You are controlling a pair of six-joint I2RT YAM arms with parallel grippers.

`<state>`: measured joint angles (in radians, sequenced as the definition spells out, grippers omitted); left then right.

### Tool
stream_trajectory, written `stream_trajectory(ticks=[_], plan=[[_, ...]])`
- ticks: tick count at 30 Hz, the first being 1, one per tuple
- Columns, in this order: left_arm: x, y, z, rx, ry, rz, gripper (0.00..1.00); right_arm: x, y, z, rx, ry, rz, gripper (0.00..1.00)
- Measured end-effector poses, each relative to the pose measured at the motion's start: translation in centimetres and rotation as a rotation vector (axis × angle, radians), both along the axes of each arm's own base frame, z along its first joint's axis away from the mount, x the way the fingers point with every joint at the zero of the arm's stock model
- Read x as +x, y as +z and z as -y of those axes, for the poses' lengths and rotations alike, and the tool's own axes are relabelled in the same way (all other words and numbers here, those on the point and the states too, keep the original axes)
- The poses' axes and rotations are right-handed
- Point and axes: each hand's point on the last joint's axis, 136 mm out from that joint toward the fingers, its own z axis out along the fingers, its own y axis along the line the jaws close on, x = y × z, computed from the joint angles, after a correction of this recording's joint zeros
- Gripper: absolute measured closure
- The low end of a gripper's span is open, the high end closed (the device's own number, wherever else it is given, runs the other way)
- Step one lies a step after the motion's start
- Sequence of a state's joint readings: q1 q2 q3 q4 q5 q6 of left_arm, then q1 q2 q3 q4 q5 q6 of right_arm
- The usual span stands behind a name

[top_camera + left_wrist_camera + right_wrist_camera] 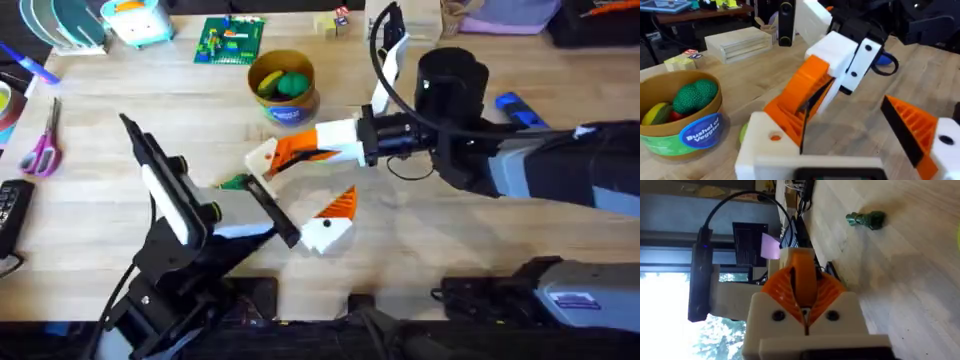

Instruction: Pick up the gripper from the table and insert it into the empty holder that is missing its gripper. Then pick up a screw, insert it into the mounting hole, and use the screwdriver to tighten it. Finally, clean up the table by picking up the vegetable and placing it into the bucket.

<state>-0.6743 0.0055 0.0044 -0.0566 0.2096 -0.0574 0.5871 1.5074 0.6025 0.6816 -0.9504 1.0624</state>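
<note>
Two arms meet near the middle of the counter to fit the orange fingertip.
The right gripper has its jaws closed on the small ribbed orange fingertip and holds it just at the plain white holder. That holder is one finger of the left gripper, whose jaws stand wide open. I cannot tell if the fingertip is already seated. It looks light, stiff plastic; the ribs should give grip, so holding it by the flat sides, as now, seems right, and it probably needs a straight push. The blue screwdriver lies toward the far right edge. The slim green vegetable lies on the counter close to the left gripper, and the bucket stands toward the far edge with toy vegetables inside.
</note>
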Motion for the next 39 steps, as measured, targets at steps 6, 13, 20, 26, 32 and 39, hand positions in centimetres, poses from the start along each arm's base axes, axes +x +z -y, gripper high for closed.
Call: stream_trajectory(ticks=[6, 13, 20, 26, 32, 39], plan=[[-0.5, 0.1, 0.4, -0.003, -0.038, 0.002, 0.008, -0.8, 0.0, -0.5, 0.002, 0.030, 0.023, 0.994], [-0.6, 0.1, 0.5, -0.004, -0.045, 0.002, 0.008, -0.8, 0.0, -0.5, 0.002, 0.034, 0.037, 0.994], [-0.5, 0.1, 0.4, -0.003, -0.039, 0.006, 0.008, -0.6, 0.2, -1.0, -0.003, 0.039, 0.066, 0.994], [0.0, 0.1, 0.0, -0.001, 0.001, 0.007, 0.008, 0.0, 0.2, -1.9, -0.006, 0.063, 0.097, 0.994], [0.4, 0.0, -0.3, 0.002, 0.024, 0.005, 0.008, 0.2, 0.0, -2.3, -0.002, 0.087, 0.102, 0.994], [0.4, 0.0, -0.4, 0.003, 0.029, 0.005, 0.008, 0.2, 0.1, -2.3, 0.000, 0.090, 0.117, 0.994]])
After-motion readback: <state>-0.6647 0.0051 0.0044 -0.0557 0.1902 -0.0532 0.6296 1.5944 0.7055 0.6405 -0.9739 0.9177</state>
